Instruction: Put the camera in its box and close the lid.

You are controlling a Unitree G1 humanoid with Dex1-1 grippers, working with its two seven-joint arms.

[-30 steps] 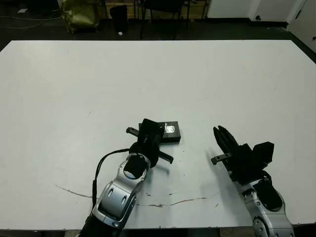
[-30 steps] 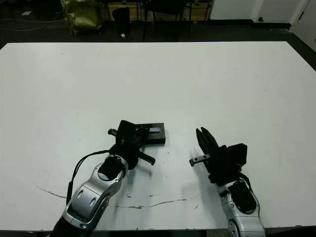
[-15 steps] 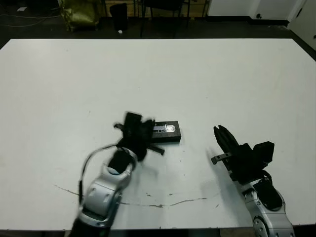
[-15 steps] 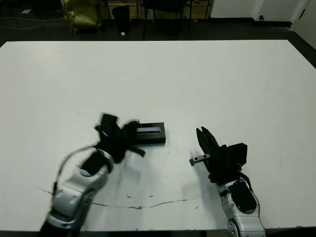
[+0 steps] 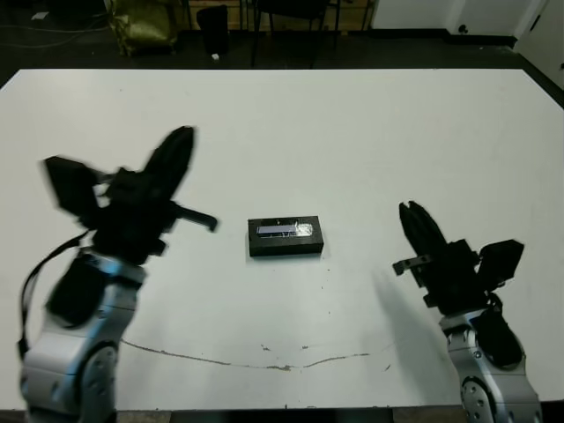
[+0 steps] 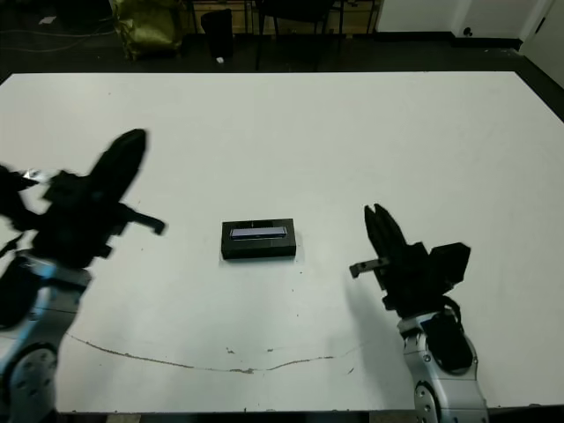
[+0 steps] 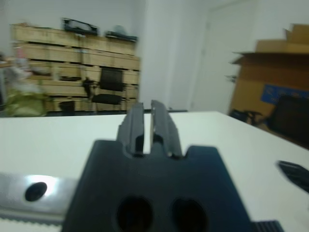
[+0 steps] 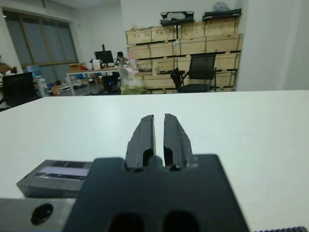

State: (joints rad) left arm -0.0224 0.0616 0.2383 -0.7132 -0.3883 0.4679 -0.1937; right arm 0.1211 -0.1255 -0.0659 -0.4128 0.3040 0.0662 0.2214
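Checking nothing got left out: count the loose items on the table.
1. The closed box, lid on, sits at the table's middle, between the two grippers. Whether the camera is inside cannot be seen.

Overhead stereo pair, 2 wrist views

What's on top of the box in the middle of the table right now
The lid with its silvery-grey stripe sits on the box, covering it. Because it is covered, the inside cannot be seen, so whether the camera is in there cannot be told. Neither gripper touches it.
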